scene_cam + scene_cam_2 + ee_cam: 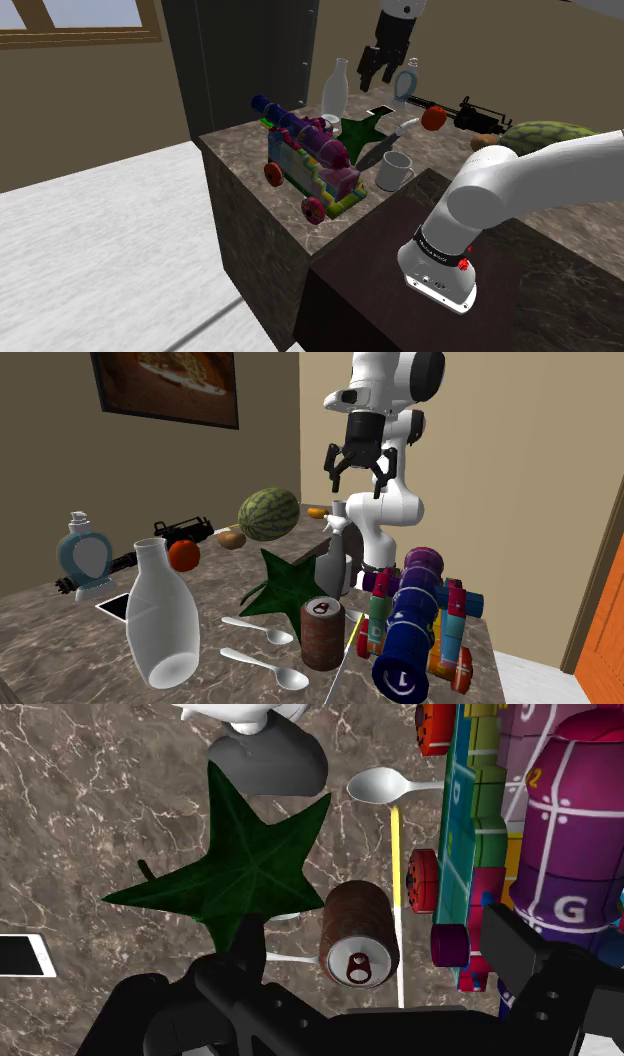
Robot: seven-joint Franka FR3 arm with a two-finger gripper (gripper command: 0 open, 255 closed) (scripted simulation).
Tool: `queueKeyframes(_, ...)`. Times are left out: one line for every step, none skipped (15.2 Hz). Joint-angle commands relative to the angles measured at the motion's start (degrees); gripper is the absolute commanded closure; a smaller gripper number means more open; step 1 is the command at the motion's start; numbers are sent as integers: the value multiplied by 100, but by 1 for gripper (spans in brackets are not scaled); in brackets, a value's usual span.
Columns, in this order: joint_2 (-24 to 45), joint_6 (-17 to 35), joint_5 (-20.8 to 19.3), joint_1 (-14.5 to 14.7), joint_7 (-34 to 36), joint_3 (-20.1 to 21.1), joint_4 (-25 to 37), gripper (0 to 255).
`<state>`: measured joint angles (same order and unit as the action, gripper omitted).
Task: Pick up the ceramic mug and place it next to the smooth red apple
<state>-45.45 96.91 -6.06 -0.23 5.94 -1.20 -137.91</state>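
Black gripper hanging high over the green star, jaws spread wide and empty.
Pale grey mug stands untouched at the star's tip nearest the arm's stand. The red apple lies off the star's side opposite the toy cannon, apart from the mug. The gripper's height probably serves to clear the rusty can beside the star; the descent to the mug is judged not yet begun.

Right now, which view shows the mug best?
Shoulder view: the mug stands whole and unblocked. The second exterior view shows it behind the green star; the wrist view does not show it.
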Motion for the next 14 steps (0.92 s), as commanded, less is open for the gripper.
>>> queueKeyframes(0, 0, 0, 0, 0, 0, 0, 0)
queueKeyframes(-91, 63, -18, -23, -83, -98, -187, 0)
queueKeyframes(-179, 124, -41, -49, -167, -198, -369, 0)
queueKeyframes(-264, 184, -68, -79, -251, -299, -548, 0)
queueKeyframes(-345, 243, -99, -112, -337, -401, -722, 0)
queueKeyframes(-422, 301, -135, -149, -424, -506, -893, 0)
queueKeyframes(-494, 359, -175, -191, -513, -612, -1060, 0)
queueKeyframes(-563, 416, -220, -236, -602, -721, -1223, 0)
queueKeyframes(-626, 473, -269, -285, -693, -832, -1381, 0)
queueKeyframes(-684, 531, -324, -339, -786, -946, -1536, 0)
queueKeyframes(-737, 589, -384, -396, -880, -1063, -1686, 0)
queueKeyframes(-783, 648, -449, -459, -976, -1182, -1832, 0)
queueKeyframes(-822, 708, -518, -527, -1075, -1304, -1974, 0)
queueKeyframes(-853, 770, -593, -599, -1175, -1430, -2111, 0)
